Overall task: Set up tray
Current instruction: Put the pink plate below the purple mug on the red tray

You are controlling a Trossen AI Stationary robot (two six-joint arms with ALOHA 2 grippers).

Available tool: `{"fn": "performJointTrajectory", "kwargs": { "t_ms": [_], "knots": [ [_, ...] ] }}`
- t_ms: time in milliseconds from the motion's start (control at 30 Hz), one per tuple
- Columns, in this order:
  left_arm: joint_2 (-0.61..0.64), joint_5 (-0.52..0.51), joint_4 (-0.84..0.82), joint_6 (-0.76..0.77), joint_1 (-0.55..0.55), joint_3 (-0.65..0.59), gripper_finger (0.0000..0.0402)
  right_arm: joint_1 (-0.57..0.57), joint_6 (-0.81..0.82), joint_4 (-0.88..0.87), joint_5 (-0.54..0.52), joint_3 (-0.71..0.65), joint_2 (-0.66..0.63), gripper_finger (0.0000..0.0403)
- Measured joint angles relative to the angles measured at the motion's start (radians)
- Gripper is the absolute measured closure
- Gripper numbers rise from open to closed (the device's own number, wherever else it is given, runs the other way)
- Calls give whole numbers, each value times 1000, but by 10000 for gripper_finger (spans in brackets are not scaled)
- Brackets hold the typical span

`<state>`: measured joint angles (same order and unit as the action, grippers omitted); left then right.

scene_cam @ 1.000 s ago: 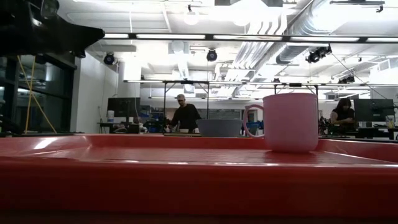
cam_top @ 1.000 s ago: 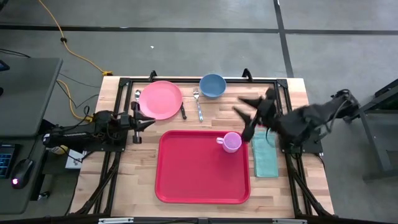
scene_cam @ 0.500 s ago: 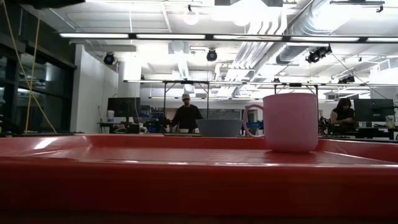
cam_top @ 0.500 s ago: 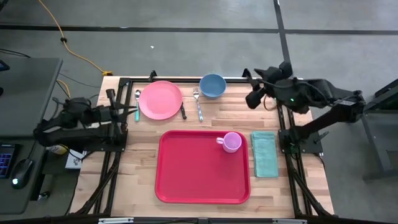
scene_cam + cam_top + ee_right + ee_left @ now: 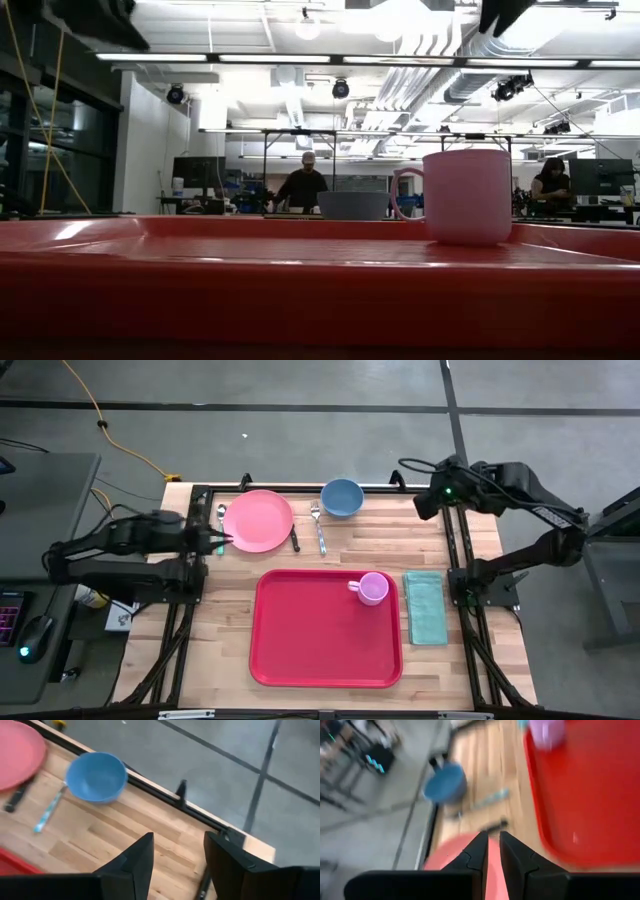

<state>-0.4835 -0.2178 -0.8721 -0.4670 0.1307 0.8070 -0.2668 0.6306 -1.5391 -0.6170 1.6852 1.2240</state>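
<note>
The red tray [image 5: 325,628] is lying at the table's [image 5: 370,545] near middle, well apart from both pincers. The left pincer [image 5: 222,541] is hovering by the pink plate [image 5: 258,520], fingers nearly together, holding nothing. The right pincer [image 5: 408,465] is hanging over the far right corner, fingers parted and empty.

A large red rectangular plastic tray [image 5: 320,640] with rounded corners and a raised rim lies flat on the wooden table, toward the near middle. Its surface is mostly bare, with a pink mug [image 5: 371,588] standing upright in its far right corner, handle pointing left. Nothing grips the tray
</note>
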Motion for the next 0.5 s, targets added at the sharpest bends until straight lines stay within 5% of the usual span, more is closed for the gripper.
{"fn": "performJointTrajectory", "kwargs": {
  "t_ms": [500],
  "knots": [
    [-535,-182,-87,-89,0,0,323,-31,-167,54,6,0,0,253]
  ]
}}
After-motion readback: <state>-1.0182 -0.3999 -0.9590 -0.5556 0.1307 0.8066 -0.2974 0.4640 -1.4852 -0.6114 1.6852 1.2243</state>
